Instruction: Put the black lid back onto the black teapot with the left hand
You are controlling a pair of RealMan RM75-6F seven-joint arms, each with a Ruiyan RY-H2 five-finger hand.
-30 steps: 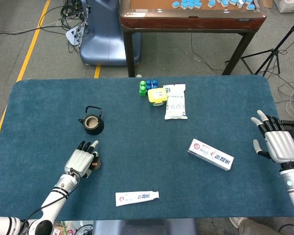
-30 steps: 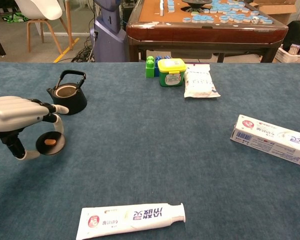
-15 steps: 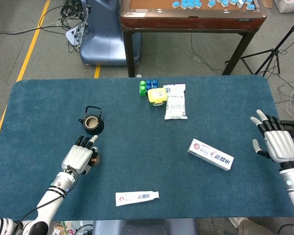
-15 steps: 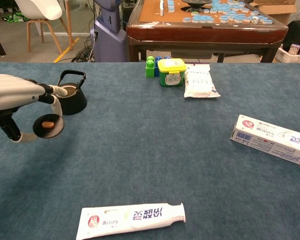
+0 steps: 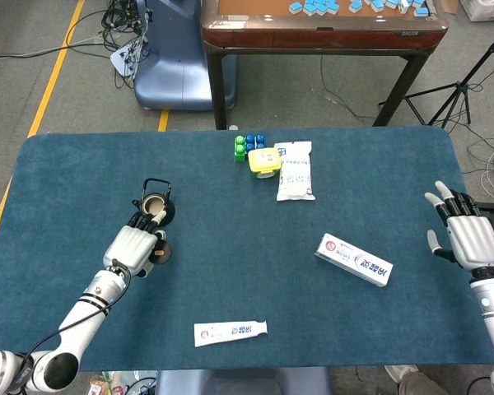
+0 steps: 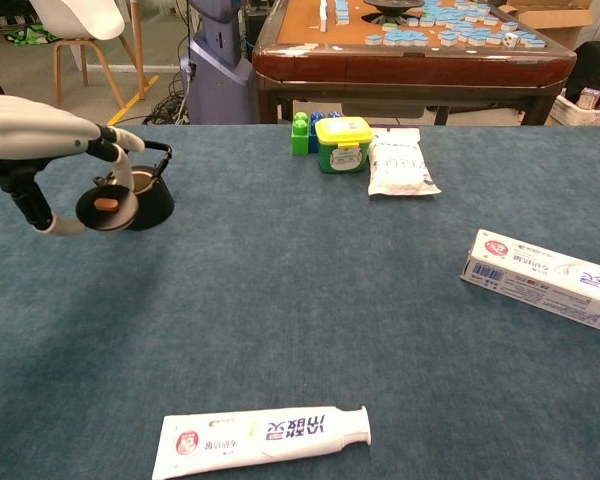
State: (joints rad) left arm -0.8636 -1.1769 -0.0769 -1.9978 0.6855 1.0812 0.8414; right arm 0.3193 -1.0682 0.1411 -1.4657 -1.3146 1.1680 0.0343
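Near the worktop's left edge, the left hand grips the black lid tilted on edge, just short of the open black teapot lying directly beyond it.

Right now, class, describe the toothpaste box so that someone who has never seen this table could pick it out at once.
Start at the blue table and go to the side nearer the robot's right hand. The toothpaste box lies flat there, alone and at a slant. Unlike the soft white tube by the table's near edge, it is a long rectangular carton, white with red print.
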